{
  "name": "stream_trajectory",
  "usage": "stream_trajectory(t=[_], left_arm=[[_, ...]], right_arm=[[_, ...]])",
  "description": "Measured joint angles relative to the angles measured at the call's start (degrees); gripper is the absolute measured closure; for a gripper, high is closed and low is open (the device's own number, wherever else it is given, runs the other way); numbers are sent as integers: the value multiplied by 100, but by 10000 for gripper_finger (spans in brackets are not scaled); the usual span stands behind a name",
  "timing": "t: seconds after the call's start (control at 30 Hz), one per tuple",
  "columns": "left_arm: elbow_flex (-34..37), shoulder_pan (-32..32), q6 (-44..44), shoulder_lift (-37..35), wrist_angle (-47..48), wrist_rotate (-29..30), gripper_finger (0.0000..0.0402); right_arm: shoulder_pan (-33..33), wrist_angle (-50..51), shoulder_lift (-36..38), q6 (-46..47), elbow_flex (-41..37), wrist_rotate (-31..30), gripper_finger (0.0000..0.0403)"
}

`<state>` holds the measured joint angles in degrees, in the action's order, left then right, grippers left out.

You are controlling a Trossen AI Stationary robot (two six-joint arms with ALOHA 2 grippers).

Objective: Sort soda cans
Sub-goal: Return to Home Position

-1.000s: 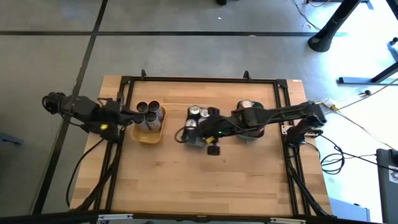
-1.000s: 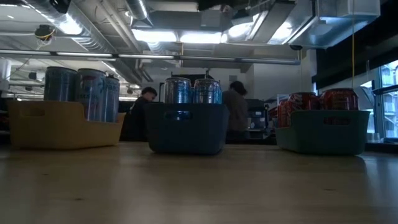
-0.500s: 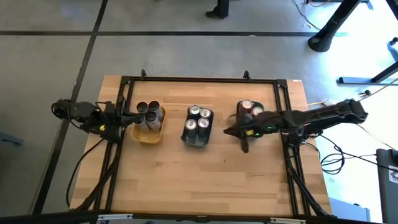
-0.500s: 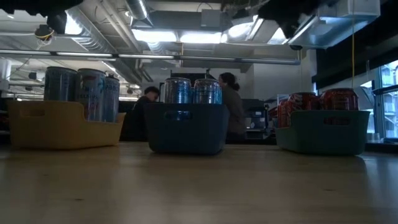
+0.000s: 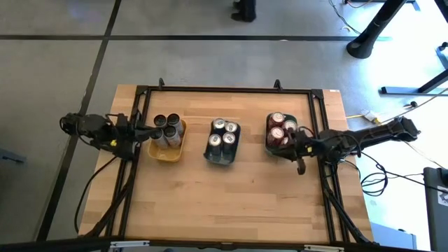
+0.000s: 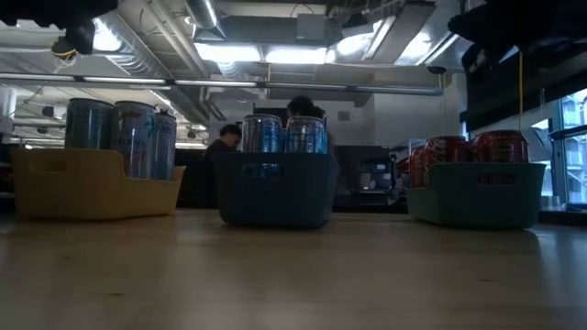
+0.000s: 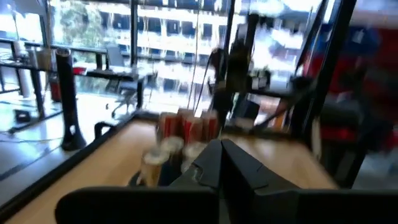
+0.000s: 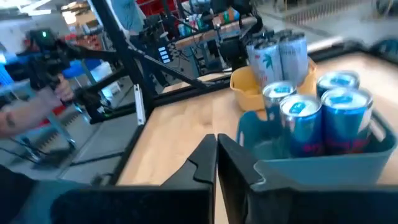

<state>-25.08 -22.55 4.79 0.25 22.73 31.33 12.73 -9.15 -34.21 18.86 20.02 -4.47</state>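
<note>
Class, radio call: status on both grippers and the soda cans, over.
Left gripper shut, empty, beside yellow tray. Right gripper shut, empty, beside teal tray. Soda cans all in trays. Nothing obstructing.

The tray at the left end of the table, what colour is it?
The tray is yellow; the low view shows it best.

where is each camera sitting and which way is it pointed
High view: above the table, looking straight down; both arms show, left gripper by the yellow tray, right gripper near the teal tray.
Low view: at table-top height, looking level at the three trays; arms barely show.
Left wrist view: past the shut left gripper toward the red cans.
Right wrist view: past the shut right gripper toward the blue cans.
All views share the trays of cans.
</note>
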Motion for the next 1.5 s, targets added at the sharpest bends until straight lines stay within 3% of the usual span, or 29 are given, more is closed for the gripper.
stream_trajectory(t=[0.13, 0.4, 0.7, 0.83, 1.07, 1.27, 1.5], left_arm=[[99, 0, -61, 4, 301, -36, 401], [643, 0, 98, 0, -761, -309, 401], [1266, 90, -647, 4, -1817, -2133, 401], [1353, 287, -831, 4, -2029, -2527, 401], [1366, 1068, -853, 0, -1627, -2157, 401], [1374, 1484, -656, 0, -1561, -2727, 401], [2183, 1711, -369, 0, -2608, -2837, 401]], right_arm=[[0, -11, 296, -317, -198, -214, 389], [0, -26, 1491, -486, -906, -702, 389], [0, 25, 3053, -691, -1578, -149, 388], [0, 26, 3020, -757, -1584, -139, 388], [0, 32, 3020, -986, -1585, -223, 388], [0, -83, 3020, -1129, -1883, -350, 388], [0, -147, 3022, -1114, -1931, -410, 388]])
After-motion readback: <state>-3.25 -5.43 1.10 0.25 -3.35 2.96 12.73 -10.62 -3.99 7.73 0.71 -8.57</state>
